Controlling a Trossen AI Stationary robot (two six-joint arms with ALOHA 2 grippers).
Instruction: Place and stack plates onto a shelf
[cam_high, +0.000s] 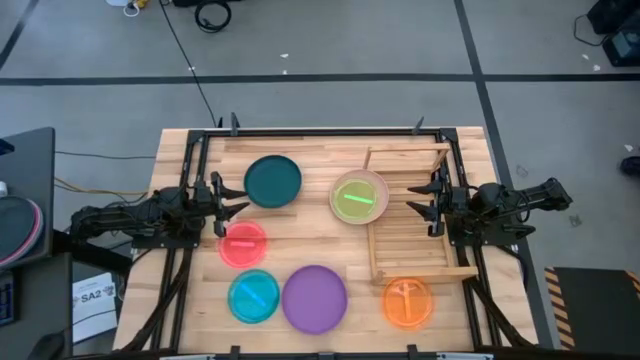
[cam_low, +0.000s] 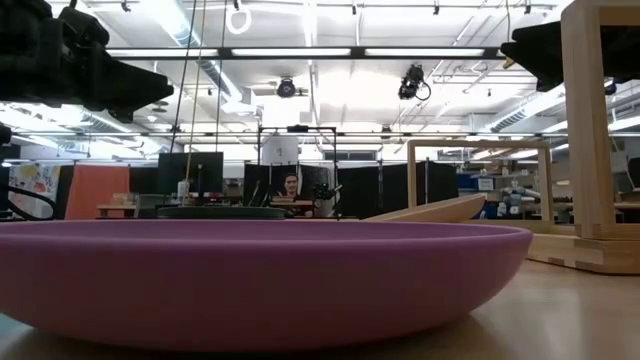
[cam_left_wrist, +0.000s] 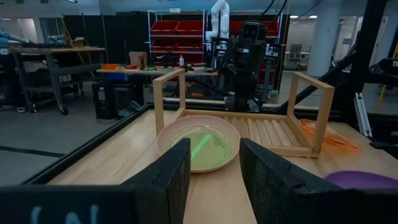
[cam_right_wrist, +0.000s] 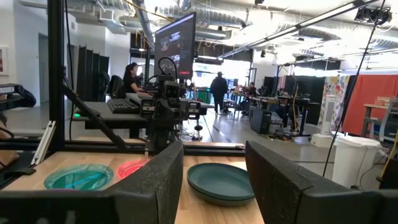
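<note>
Both hands hover spread and empty at the bench's sides, plates still scattered.

The shelf (cam_high: 415, 215) runs lengthwise front to back, just beside the right hand (cam_high: 428, 204); the pale pink plate (cam_high: 375, 186) holding the green plate (cam_high: 353, 198) touches its left rail. Left hand (cam_high: 228, 203) sits between teal plate (cam_high: 272, 181) and red-pink plate (cam_high: 243, 243). Cyan plate (cam_high: 253, 296), purple plate (cam_high: 314, 298) and orange plate (cam_high: 408, 302) line the front edge; the middle lies open.
</note>
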